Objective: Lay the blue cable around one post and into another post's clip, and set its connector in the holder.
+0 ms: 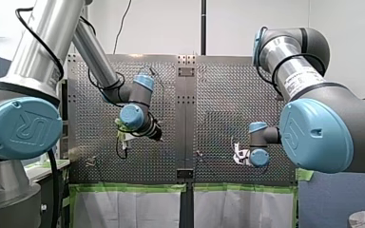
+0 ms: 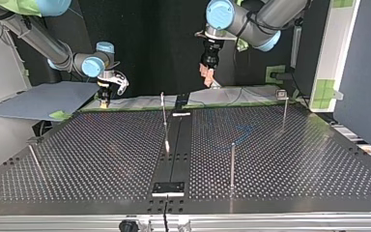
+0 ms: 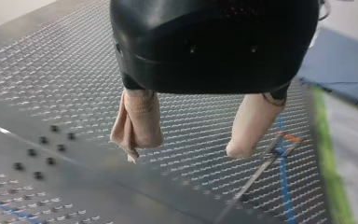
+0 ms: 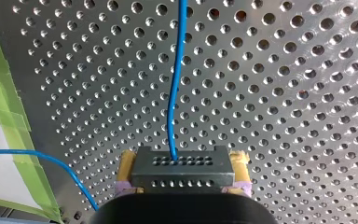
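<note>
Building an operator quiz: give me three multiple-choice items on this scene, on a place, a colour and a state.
1. The connector is: A) between my right gripper's pads B) in the holder C) hung on a post.
2. The tape by the table's edge is: A) red B) green C) white.
3. My left gripper is: A) open, empty B) shut on the connector C) shut on a post.
A: right wrist view shows it clamped. B: green strip. A: pads apart, nothing between.
</note>
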Robot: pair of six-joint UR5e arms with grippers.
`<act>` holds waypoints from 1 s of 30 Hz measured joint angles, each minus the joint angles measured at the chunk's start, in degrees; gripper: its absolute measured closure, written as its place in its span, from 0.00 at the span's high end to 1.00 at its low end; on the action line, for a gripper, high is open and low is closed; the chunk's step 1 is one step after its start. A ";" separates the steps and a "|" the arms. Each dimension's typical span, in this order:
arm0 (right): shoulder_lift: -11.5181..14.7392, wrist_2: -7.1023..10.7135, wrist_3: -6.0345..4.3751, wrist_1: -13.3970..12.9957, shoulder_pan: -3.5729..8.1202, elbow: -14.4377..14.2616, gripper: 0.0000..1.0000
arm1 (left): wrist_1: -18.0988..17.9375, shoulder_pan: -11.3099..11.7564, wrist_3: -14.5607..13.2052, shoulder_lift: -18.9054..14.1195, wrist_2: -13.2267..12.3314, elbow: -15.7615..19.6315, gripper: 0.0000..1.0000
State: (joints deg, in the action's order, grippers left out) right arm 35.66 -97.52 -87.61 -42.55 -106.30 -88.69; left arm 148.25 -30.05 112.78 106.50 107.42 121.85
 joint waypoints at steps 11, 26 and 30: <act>0.00 0.04 0.19 -0.10 -0.41 0.00 0.00 | 3.58 2.37 2.34 -5.58 3.68 -3.87 1.00; -0.01 0.81 0.22 -0.14 -0.39 0.02 0.00 | 6.59 3.48 2.51 -13.87 7.60 -4.18 1.00; -0.01 0.83 0.20 -0.19 -0.39 0.03 0.00 | 6.90 3.74 2.34 -15.89 8.05 -4.20 1.00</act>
State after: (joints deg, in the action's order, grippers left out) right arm 35.65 -96.69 -87.40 -42.74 -106.69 -88.66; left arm 155.14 -26.31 115.11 90.61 115.47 117.65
